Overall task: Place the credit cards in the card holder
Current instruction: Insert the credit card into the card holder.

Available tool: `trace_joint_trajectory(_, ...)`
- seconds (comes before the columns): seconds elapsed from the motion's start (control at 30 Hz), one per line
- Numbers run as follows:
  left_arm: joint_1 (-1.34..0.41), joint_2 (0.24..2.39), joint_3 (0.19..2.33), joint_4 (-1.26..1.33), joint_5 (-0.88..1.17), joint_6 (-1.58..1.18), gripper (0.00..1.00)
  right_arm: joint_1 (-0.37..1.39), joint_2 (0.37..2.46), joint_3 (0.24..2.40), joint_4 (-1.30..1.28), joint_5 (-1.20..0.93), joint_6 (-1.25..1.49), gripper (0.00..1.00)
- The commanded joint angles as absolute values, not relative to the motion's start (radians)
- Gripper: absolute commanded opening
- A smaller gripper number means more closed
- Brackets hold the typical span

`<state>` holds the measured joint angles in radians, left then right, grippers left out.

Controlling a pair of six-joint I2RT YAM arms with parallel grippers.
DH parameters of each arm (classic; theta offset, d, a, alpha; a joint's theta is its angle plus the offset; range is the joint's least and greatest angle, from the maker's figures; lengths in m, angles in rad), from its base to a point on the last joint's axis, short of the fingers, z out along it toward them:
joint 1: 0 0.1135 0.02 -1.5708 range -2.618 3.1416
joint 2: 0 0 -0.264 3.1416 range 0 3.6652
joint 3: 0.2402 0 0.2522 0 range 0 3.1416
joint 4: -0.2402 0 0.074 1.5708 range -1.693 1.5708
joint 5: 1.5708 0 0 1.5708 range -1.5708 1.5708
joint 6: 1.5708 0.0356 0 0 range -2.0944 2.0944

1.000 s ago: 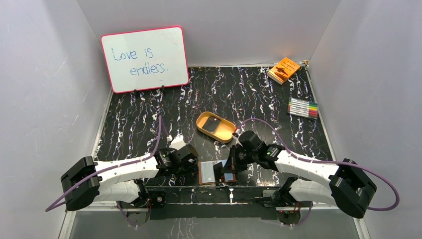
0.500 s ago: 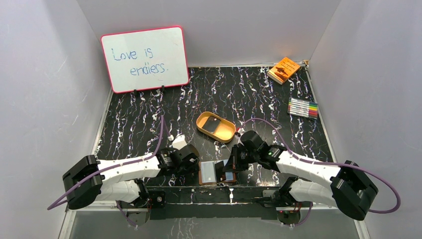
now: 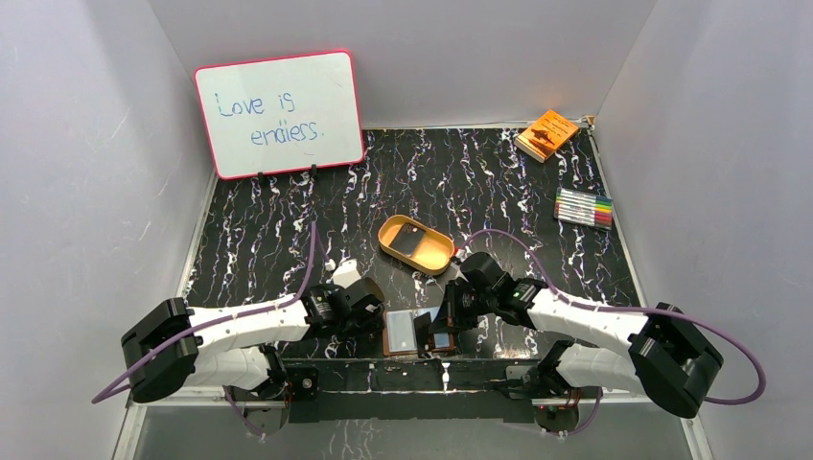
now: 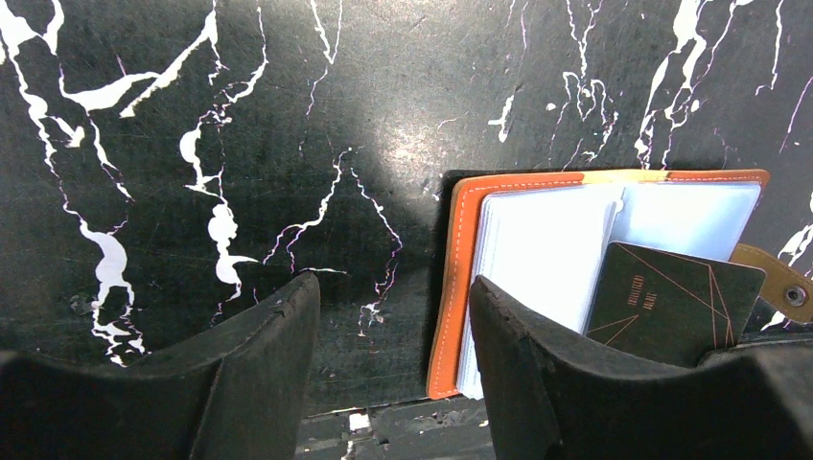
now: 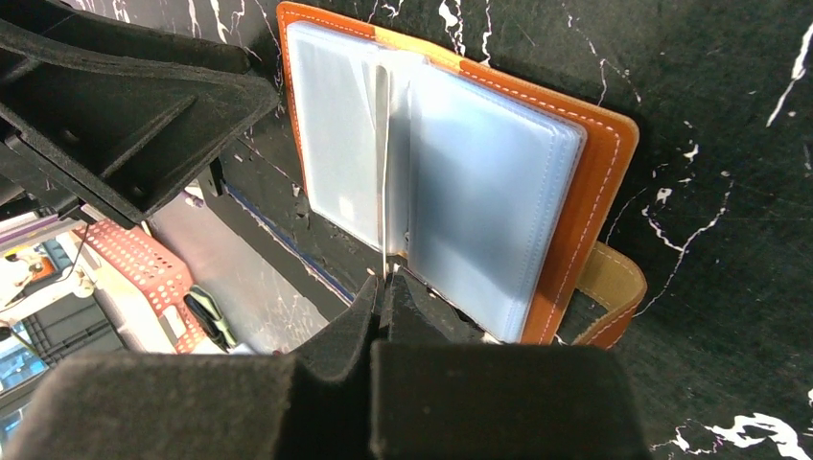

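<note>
So the card holder (image 3: 398, 333) is lying open on the desk (image 3: 479, 182), and both arms are stretched out low with their elbows swung wide. One comes in from the holder's left and one from its right. The left tool (image 4: 391, 287) has its fingers spread with nothing between them. One finger is over the holder's left edge and the other is over bare desk just left of it. The right tool (image 5: 385, 292) is pinched closed on the black card (image 4: 671, 297), which stands tilted over the holder's right-hand sleeves. Behind the holder is a tan tray (image 3: 436, 257) with a dark flat rectangle inside, can't tell what that is.
</note>
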<state>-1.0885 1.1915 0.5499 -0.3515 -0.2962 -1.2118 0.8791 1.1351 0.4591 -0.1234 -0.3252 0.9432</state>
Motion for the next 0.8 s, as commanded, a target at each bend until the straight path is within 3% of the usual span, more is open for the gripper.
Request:
trace_joint_trajectory(0.0, -1.090, 1.201, 0.554, -0.364, -0.296, -1.209, 0.56, 0.876, 1.145, 0.456, -0.073, -0.353, 0.938, 0.00)
trace_joint_trajectory(0.77, -1.089, 1.245, 0.543, -0.352, -0.279, -1.198, 0.51, 0.876, 1.202, 0.437, -0.010, -0.362, 0.954, 0.00)
